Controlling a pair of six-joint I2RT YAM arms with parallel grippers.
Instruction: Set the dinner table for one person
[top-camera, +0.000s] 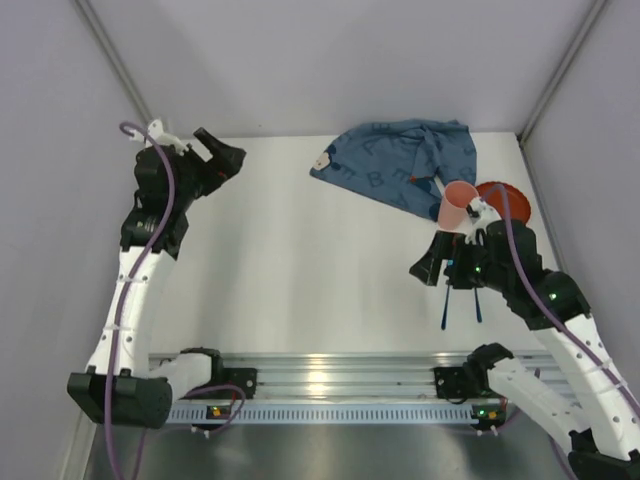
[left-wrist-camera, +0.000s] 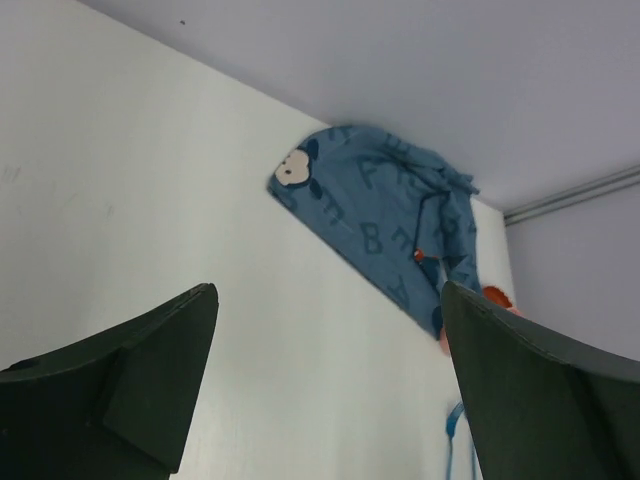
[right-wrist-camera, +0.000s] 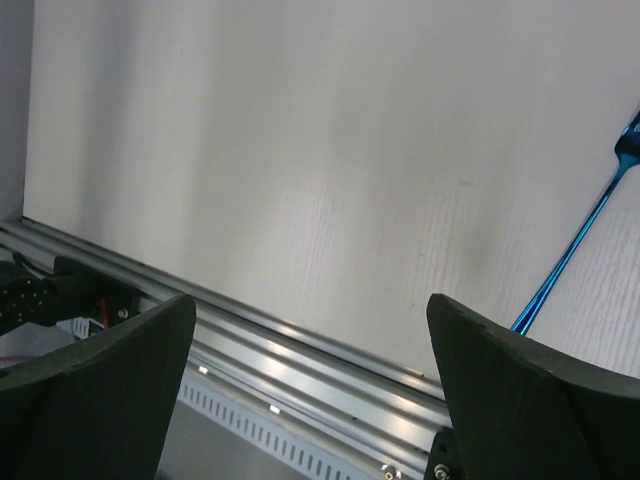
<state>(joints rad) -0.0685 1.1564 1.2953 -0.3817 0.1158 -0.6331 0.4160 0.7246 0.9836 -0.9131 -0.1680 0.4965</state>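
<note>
The white dinner table (top-camera: 300, 260) has a ribbed silver rail (top-camera: 330, 375) along its near edge. A crumpled blue letter-print cloth mat (top-camera: 400, 160) lies at the back right. A pink cup (top-camera: 455, 205) stands at the mat's near right corner, beside a red-orange dish (top-camera: 505, 197). Two blue utensils (top-camera: 445, 305) lie near the right arm. My left gripper (top-camera: 225, 158) is open and empty at the back left, above the table. My right gripper (top-camera: 432, 262) is open and empty, just in front of the cup and above the utensils.
Grey walls enclose the table on three sides. The left wrist view shows the mat (left-wrist-camera: 385, 225), the table (left-wrist-camera: 150, 200) and a blue utensil (left-wrist-camera: 455, 430). The right wrist view shows one blue utensil (right-wrist-camera: 575, 255) and the rail (right-wrist-camera: 300, 360).
</note>
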